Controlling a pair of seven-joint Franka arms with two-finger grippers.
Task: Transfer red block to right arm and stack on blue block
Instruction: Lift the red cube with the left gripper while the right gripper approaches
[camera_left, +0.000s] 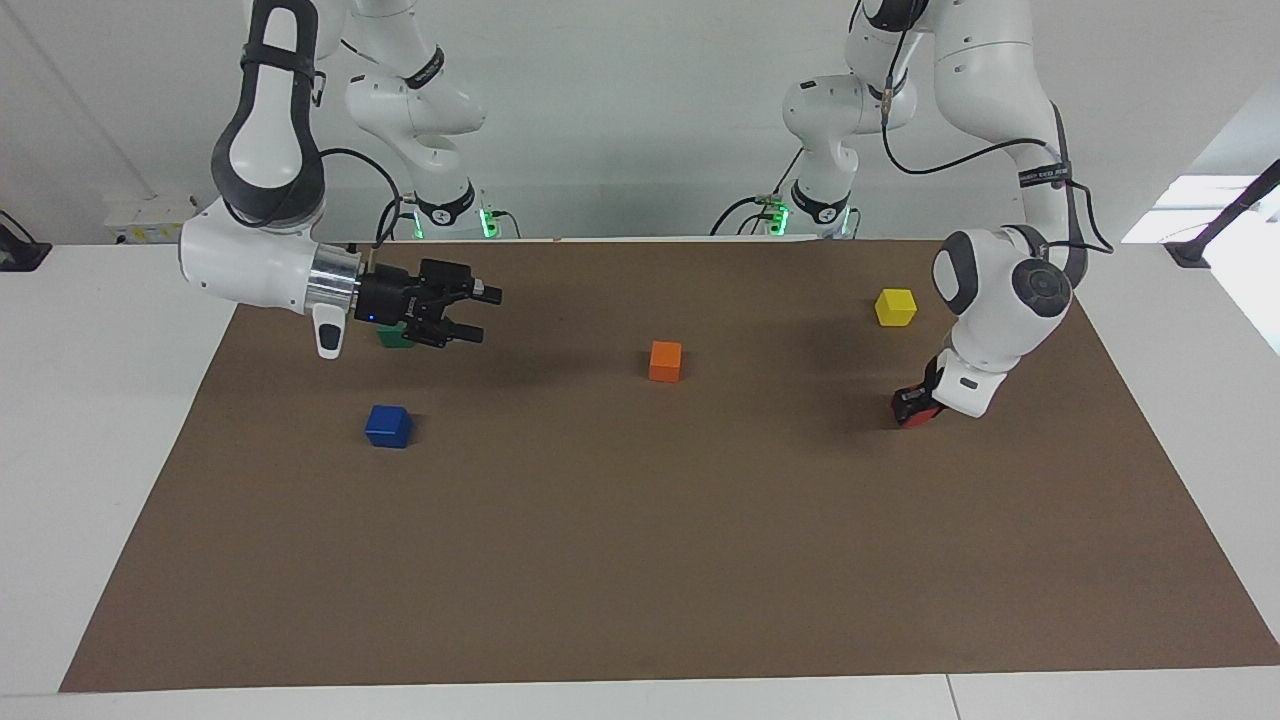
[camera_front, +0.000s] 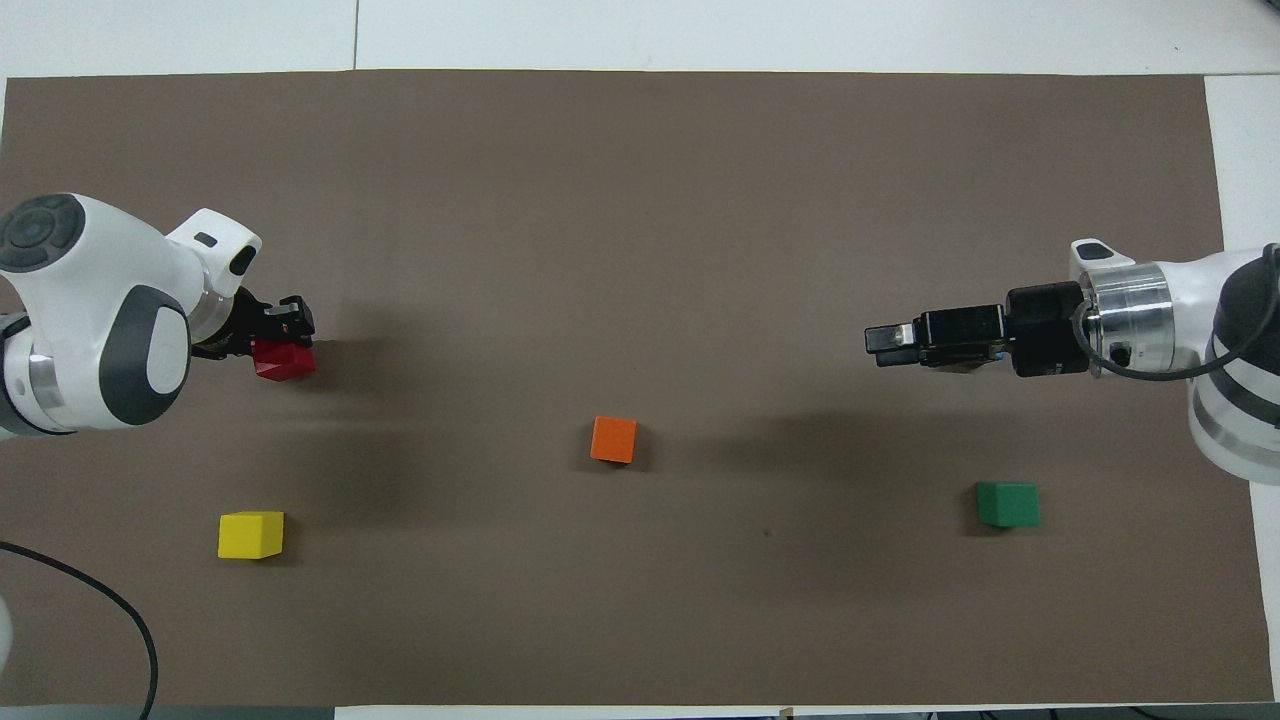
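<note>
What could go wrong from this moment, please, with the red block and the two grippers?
1. The left gripper is shut on the red block, which looks tilted; an uneven grip may let it slip during the lift.
2. The right gripper hangs open in the air over the mat; a misaligned handover could drop the cube.
3. The orange block lies between them and might be knocked.

a white table (camera_left: 110, 420) carries a brown mat (camera_left: 640, 560); a plain pale wall (camera_left: 640, 130) rises at the robots' end.
</note>
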